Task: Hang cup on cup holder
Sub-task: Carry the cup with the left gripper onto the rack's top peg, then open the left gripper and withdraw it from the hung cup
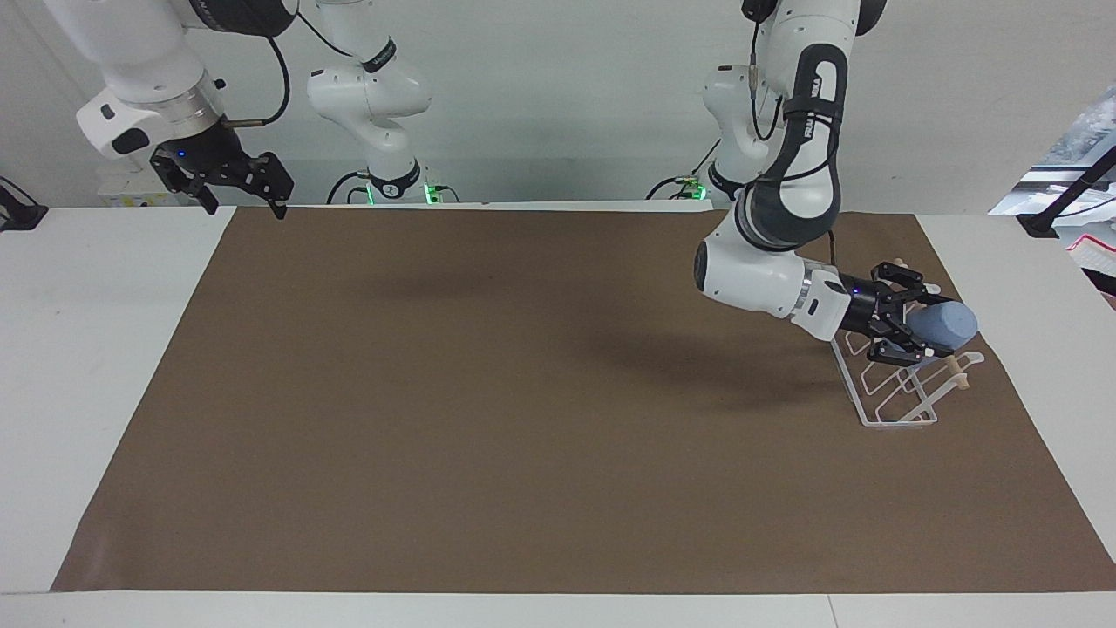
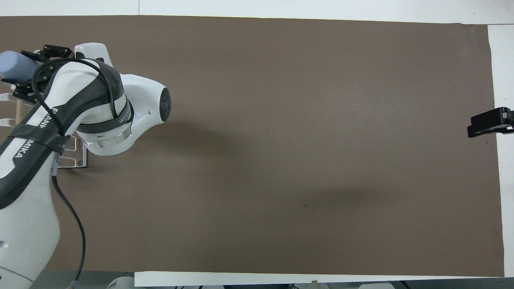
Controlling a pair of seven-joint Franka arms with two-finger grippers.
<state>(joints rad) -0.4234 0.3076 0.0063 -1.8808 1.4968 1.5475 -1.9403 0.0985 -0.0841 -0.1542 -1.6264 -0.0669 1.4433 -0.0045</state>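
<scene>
Facing view first: we're looking at the left gripper [image 1: 907, 329] hanging over the cup holder [image 1: 898, 397], fingers clamped around the cup [image 1: 946, 324], which is lying sideways right above the rack's prongs at the left arm's end of the table [image 1: 558, 558]. The right gripper [image 1: 237, 185] is idling up over the brown mat's corner, fingers apart.

Overhead: we're seeing the cup [image 2: 14, 67] poking out past the left gripper [image 2: 28, 76], the cup holder [image 2: 72, 154] mostly hiding under the arm. The right gripper [image 2: 488, 124] is barely peeking in.
</scene>
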